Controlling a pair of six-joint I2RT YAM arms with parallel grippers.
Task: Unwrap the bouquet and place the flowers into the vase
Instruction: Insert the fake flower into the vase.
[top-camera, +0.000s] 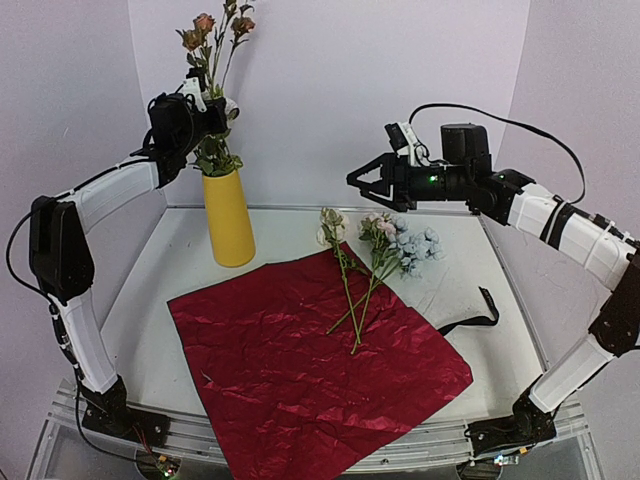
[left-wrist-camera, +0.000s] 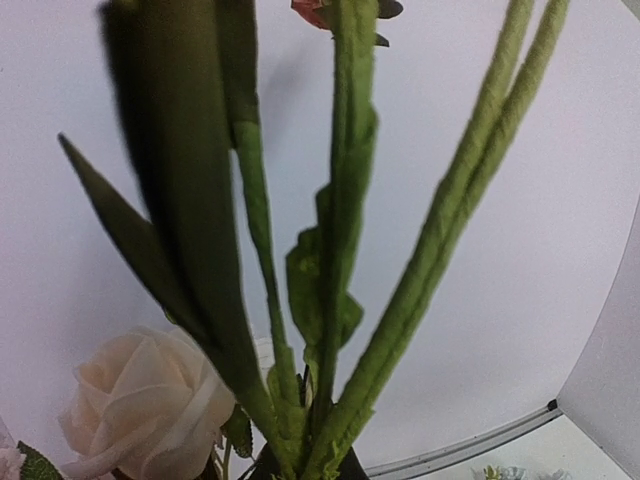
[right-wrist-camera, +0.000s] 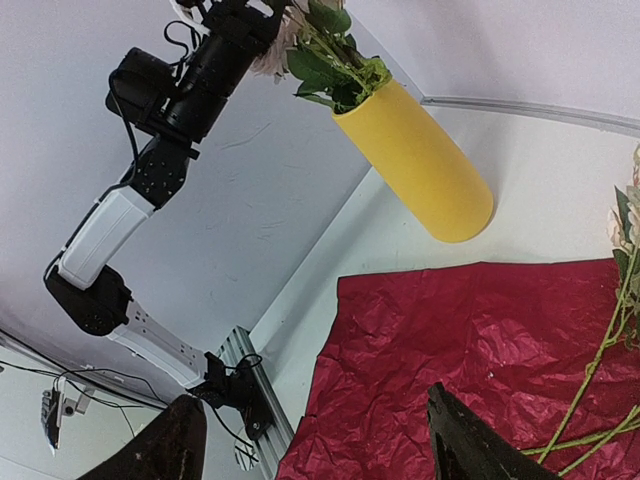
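— How far along is it?

— Past halfway, I'd judge. The paper (top-camera: 300, 370) lies open and flat on the table (top-camera: 150, 290), with the ribbon (top-camera: 475, 315) off to its right, so the unwrapping looks done.

— And the vase?

— The vase (top-camera: 228, 220) stands upright just beyond the paper's far left corner. A bunch (top-camera: 215, 60) is in it already, rust blooms on top and leaves at the rim.

— The left pincer?

— The left pincer (top-camera: 212, 108) sits just above the rim, closed on that bunch's stems as far as I can judge. Its own camera shows only stems and a pale rose, very close.

— What's left?

— The loose flowers (top-camera: 375, 250) — white, pink and pale blue. Their stems rest on the paper's far edge and their heads on the bare table. The right pincer (top-camera: 365, 180) hangs above them, jaws wide, holding nothing.

— So the rest is?

— Let go of the bunch, then lift those stems and stand them in the vase too.
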